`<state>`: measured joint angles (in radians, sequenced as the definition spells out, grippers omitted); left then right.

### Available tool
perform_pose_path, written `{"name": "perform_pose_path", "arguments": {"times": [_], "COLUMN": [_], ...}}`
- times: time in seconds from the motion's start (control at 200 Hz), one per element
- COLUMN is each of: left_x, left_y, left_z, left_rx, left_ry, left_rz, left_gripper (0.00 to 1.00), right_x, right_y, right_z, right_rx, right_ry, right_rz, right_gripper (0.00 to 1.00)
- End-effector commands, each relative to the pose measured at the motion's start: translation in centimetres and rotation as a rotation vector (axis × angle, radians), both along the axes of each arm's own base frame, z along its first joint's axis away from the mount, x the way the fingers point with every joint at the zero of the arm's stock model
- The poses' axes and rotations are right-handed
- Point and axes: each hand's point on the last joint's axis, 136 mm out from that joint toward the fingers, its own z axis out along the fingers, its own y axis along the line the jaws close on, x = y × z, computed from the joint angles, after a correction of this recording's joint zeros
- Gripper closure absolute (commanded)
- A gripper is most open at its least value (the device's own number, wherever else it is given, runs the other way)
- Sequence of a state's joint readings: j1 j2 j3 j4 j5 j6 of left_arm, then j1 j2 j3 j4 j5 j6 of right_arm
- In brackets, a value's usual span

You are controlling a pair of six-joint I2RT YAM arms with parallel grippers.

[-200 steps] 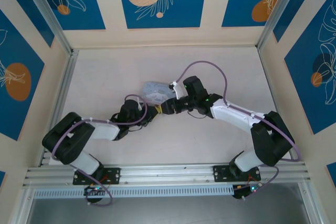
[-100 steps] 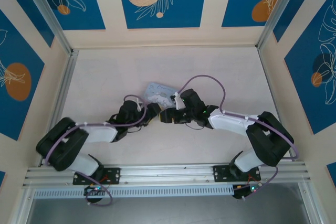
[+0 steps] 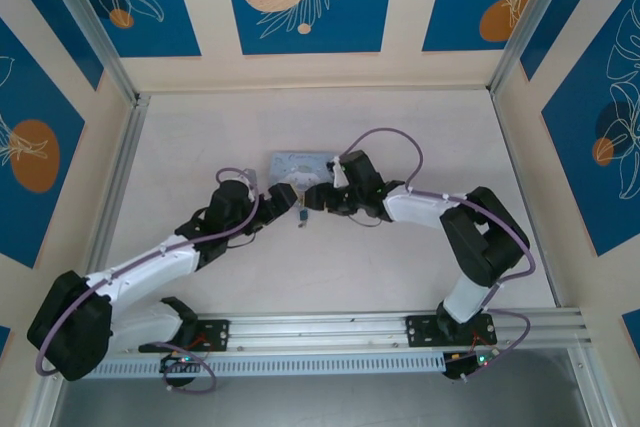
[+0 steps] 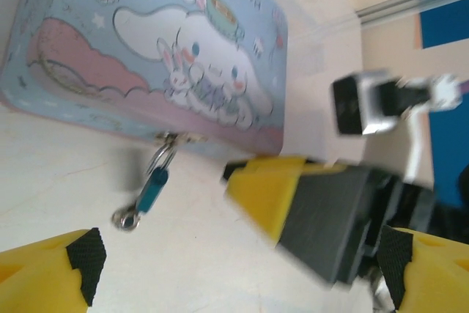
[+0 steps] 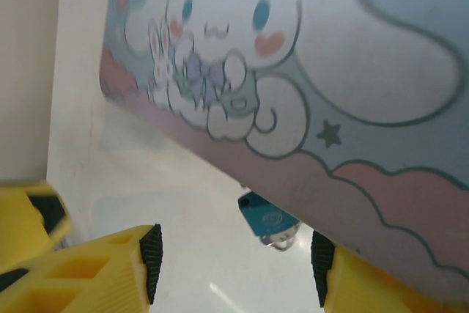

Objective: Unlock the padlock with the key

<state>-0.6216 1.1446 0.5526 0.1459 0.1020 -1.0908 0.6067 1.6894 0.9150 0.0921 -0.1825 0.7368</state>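
My left gripper (image 4: 238, 263) gapes wide, right gripper (image 5: 236, 265) apart, both empty. Left wrist: padlock (image 4: 154, 187) hooked through the clasp (image 4: 170, 140) of the tin (image 4: 146, 42). Top view: padlock at tin's 6 o'clock edge, open table (image 3: 400, 119) toward 12.

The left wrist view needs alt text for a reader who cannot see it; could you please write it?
A tiny blue padlock hangs from the front clasp of a pale blue cartoon-printed tin, lying on the table. The open left claw frames it from below, and a yellow-and-black finger of the right claw sits at the right.
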Motion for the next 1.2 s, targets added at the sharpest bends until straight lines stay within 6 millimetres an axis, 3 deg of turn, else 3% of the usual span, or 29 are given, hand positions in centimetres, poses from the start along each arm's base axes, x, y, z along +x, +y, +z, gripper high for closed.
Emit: {"name": "perform_pose_path", "arguments": {"times": [0.0,0.1,0.39,0.725,1.195], "left_x": [0.6,1.2,4.5,7.9,9.3], "left_y": [0.0,-0.3,1.4,3.8,4.4], "left_z": [-0.4,-0.4,0.8,0.2,-1.7], "left_rx": [0.047,0.065,0.127,0.162,0.208], "left_ry": [0.015,0.023,0.013,0.061,0.097], "left_rz": [-0.009,-0.016,0.042,0.076,0.041], "left_gripper": [0.04,0.04,0.03,0.02,0.02], "right_x": [2.4,2.0,-1.5,-0.7,-0.1], "right_y": [-0.6,-0.9,-0.3,0.9,2.5], "right_z": [1.6,1.9,-0.8,-2.7,-4.9], "right_rx": [0.0,-0.011,-0.226,-0.436,-0.491], "right_ry": [-0.057,-0.061,-0.001,0.017,0.047], "right_rz": [-0.008,0.003,-0.061,-0.094,-0.063], "right_gripper": [0.42,0.43,0.4,0.41,0.5]}}
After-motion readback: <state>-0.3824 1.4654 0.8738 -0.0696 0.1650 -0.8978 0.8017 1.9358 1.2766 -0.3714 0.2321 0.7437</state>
